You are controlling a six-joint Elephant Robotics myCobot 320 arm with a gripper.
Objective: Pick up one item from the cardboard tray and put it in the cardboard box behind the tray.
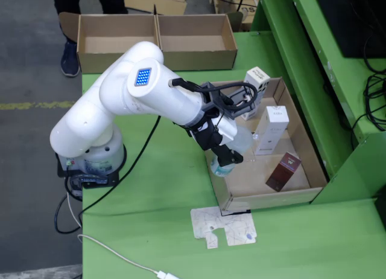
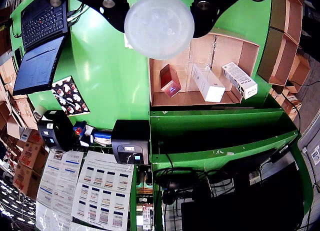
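At the top of the wrist view, a clear bottle (image 2: 159, 26) is pinched by the gripper (image 1: 224, 153) over the cardboard tray's (image 1: 301, 146) left rim; green table (image 1: 151, 230) lies open beside the tray.

A clear plastic bottle (image 1: 232, 152) hangs gripped above the cardboard tray (image 1: 301, 134); behind it sits the open cardboard box (image 1: 157, 60).
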